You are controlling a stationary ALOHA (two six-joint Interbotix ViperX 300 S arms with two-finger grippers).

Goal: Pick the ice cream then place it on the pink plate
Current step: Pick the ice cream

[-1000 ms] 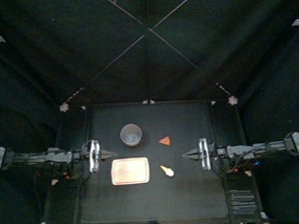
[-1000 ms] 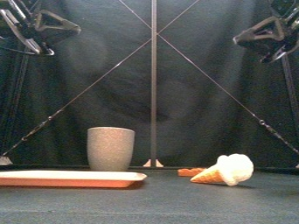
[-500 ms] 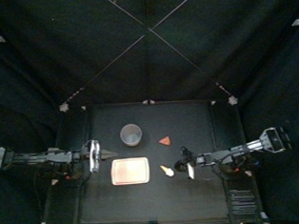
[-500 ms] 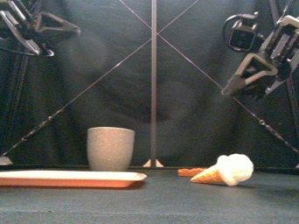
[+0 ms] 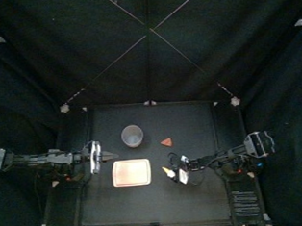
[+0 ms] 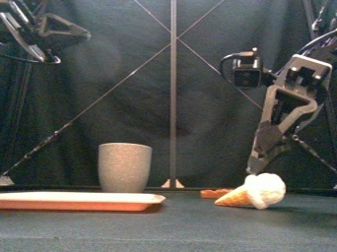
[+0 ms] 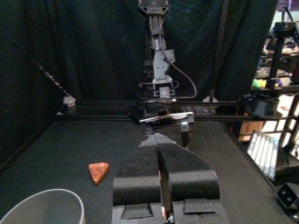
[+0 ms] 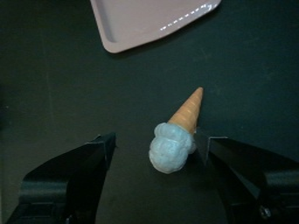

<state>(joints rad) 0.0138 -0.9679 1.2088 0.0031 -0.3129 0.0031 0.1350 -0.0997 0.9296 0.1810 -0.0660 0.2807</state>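
Your right gripper hangs spread over the ice cream, right of the pink plate; top view barely resolves it. Resting left gripper closed, left of pink plate.

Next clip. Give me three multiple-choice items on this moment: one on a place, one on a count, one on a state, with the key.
1. The ice cream lies:
A on the pink tray
B on the table, to the tray's right
C in the grey cup

2. Toys on the table besides tray and cup:
A one
B two
C four

3. The right pincer is:
A open around the ice cream
B shut on it
C shut and empty

Key:
1 B, the front view shows it on the table, clear of the tray.
2 B, only the ice cream and a small red piece.
3 A, the right wrist view shows a jaw on each side of it, neither touching.
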